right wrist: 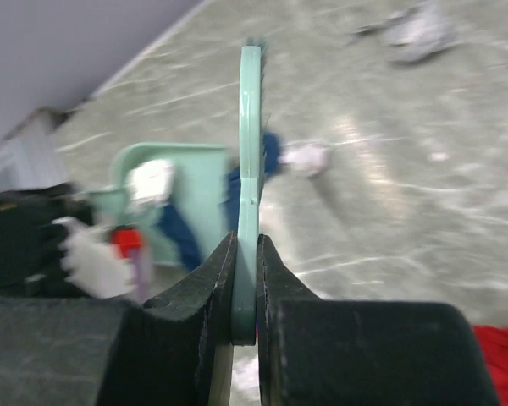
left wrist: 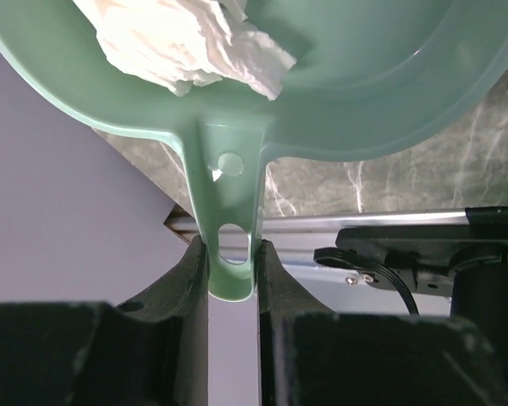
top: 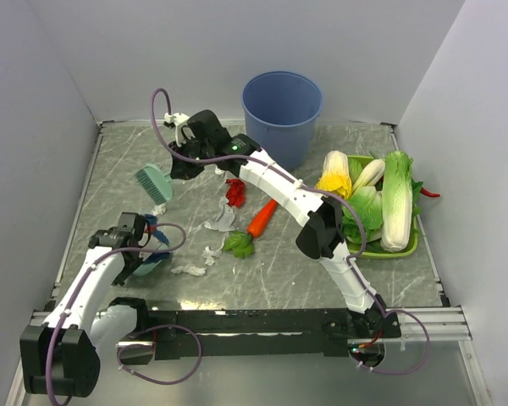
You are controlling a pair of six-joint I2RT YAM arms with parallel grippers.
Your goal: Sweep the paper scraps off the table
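Dustpan (left wrist: 364, 85): teal, at the near left of the table (top: 322, 279), with a crumpled white piece (left wrist: 186, 42) lying inside it.
Left gripper (left wrist: 231, 262): fingers pinched on the dustpan's handle, one on each side.
Paper scraps (top: 189, 271): white bits lie loose on the table right of the dustpan and toward the middle; a red one (top: 235, 191) lies farther back. In the blurred right wrist view, dark blue bits (right wrist: 178, 237) sit at the dustpan's mouth.
Carrot (top: 262, 218): orange, on the table among the scraps, its leaves at the near end.
Right gripper (right wrist: 245, 254): fingers clamped on the flat handle of the brush (top: 155, 183).
Brush: teal, its head just beyond the dustpan and left of the red scrap.
Bucket (top: 281, 106): blue, upright at the far edge.
Tray (top: 389, 252): green, at the right, piled with vegetables.
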